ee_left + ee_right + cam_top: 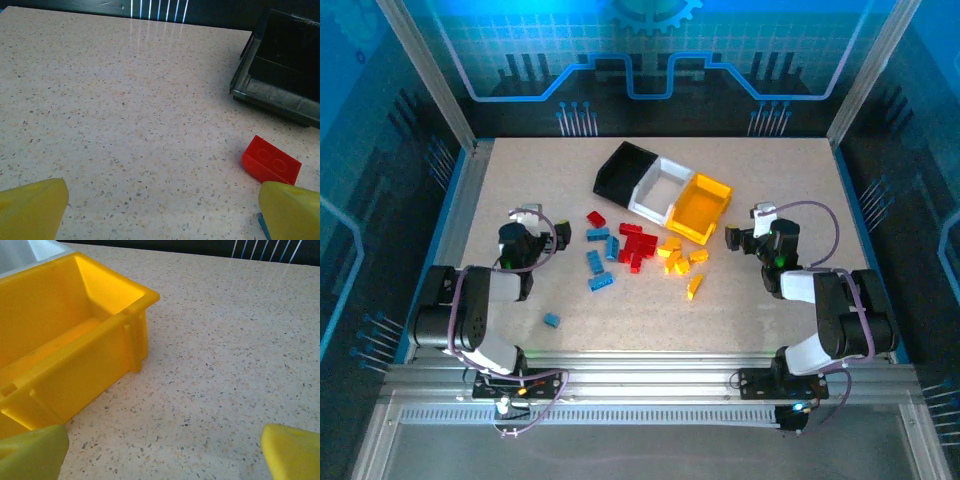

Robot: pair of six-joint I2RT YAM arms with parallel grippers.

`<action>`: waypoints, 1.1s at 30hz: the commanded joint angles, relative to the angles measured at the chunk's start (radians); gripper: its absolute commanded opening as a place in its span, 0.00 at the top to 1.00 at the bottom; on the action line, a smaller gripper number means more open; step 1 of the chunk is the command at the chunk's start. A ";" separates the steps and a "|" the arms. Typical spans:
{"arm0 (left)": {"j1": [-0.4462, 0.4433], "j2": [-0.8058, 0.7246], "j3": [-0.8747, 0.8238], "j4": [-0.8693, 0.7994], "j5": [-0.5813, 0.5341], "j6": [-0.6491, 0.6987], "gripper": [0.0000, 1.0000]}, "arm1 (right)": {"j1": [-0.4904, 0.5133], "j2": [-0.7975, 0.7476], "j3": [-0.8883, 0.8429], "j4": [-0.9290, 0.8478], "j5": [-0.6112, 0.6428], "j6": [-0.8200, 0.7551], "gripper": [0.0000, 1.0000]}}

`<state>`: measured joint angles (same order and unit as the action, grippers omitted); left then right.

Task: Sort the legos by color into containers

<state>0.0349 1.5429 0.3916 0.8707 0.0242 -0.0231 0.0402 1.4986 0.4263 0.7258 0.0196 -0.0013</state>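
Observation:
Three joined containers stand at the back centre: black (616, 180), white (650, 205) and yellow-orange (688, 228). The legos lie loose in front of them. Blue ones (600, 262) are on the left, red ones (638, 243) in the middle and yellow ones (680, 255) on the right. One blue brick (552, 320) lies apart, nearer the front. My left gripper (530, 222) hangs open over bare table (162, 215), with a red brick (271, 160) just beyond its right finger (292, 210). My right gripper (760, 222) is open and holds nothing (164, 455). It is right of the yellow-orange bin (65, 355).
Metal rails edge the table (780, 180) on the left, right and front. Bare tabletop lies behind the left gripper's brick, up to the black bin (285, 65), and to the right of the yellow-orange bin. The white bin's corner (20, 252) shows behind the yellow-orange one.

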 commanded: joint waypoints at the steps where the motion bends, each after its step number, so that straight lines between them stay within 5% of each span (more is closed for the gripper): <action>1: 0.007 0.004 -0.006 0.035 0.024 0.009 0.01 | 0.012 0.008 0.008 0.026 0.010 -0.008 0.00; 30: 0.000 0.000 -0.007 0.037 0.008 0.015 0.01 | 0.011 0.006 0.008 0.026 0.012 -0.007 0.00; 33: -0.003 -0.046 -0.005 -0.002 -0.045 0.000 0.01 | 0.010 -0.037 0.054 -0.089 0.069 0.019 0.00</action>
<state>0.0345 1.5394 0.3916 0.8673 0.0151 -0.0235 0.0402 1.4963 0.4362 0.6941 0.0368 0.0006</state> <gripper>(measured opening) 0.990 0.998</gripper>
